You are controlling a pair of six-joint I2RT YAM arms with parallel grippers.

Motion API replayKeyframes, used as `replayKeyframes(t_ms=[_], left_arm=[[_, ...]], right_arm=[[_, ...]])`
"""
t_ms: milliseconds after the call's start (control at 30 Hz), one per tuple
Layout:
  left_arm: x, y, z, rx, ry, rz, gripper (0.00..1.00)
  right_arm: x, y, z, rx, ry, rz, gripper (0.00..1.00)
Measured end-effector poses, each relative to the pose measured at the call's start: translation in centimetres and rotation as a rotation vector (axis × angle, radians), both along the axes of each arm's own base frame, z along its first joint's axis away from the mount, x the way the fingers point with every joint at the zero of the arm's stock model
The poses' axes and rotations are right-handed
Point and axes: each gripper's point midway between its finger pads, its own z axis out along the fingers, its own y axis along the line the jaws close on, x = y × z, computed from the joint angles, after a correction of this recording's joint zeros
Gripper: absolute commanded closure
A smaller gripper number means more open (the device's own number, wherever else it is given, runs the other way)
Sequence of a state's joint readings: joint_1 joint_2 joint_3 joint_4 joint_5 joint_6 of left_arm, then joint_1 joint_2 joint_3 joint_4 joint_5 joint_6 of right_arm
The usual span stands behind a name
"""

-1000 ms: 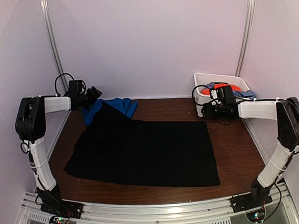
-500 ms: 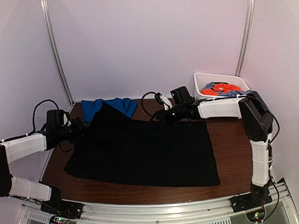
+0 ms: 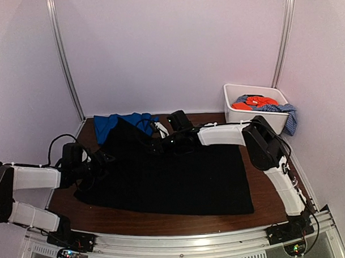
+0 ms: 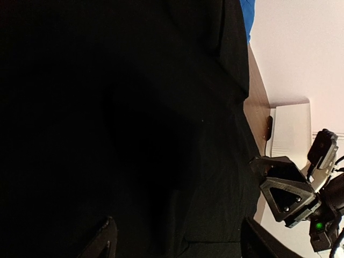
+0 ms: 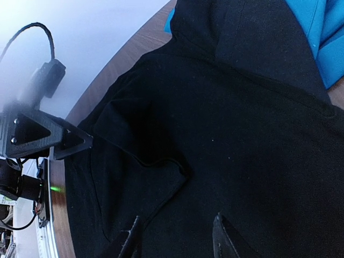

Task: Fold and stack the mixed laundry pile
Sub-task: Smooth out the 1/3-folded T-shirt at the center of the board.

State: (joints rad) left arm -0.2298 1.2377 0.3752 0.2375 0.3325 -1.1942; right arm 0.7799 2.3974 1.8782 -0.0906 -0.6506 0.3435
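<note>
A large black garment [image 3: 180, 174] lies spread flat across the table. A royal-blue garment [image 3: 127, 122] lies bunched behind its far left corner. An orange-red garment [image 3: 254, 103] and a blue-white speckled one [image 3: 279, 109] sit in the white tub [image 3: 235, 116]. My left gripper [image 3: 108, 158] is low at the black garment's left edge, open over the cloth [image 4: 161, 107], holding nothing. My right gripper [image 3: 151, 144] reaches across to the garment's far left part and is open above a folded sleeve edge [image 5: 161, 161]. Each wrist view shows the other gripper close by.
The tub stands at the back right corner, with the speckled cloth hanging over its right rim. Brown tabletop [image 3: 270, 159] shows right of the black garment and along the near edge. White walls and metal posts enclose the back and sides.
Both arms left the back corners and came down over the black garment. The left swung toward its near left edge, the right reached leftward across its far side. The cloth has not moved.
</note>
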Motion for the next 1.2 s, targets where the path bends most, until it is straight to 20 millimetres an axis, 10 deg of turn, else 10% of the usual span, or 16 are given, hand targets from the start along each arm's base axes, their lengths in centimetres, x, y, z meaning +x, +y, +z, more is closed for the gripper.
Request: replayKeyframes(t_ms=[700, 1033, 1200], left_arm=[[3.0, -2.3, -1.2, -0.078, -0.028, -0.014, 0.19], [3.8, -2.6, -2.5, -0.092, -0.013, -0.003, 0.19], [5.2, -2.8, -2.0, -0.095, -0.035, 0.001, 0.2]], right_arm=[[-2.2, 5.3, -4.7, -0.021, 0.126, 0.003, 0.57], [-1.5, 5.7, -5.8, -0.024, 0.134, -0.017, 1.0], [-1.3, 5.5, -6.2, -0.032, 0.134, -0.036, 1.0]])
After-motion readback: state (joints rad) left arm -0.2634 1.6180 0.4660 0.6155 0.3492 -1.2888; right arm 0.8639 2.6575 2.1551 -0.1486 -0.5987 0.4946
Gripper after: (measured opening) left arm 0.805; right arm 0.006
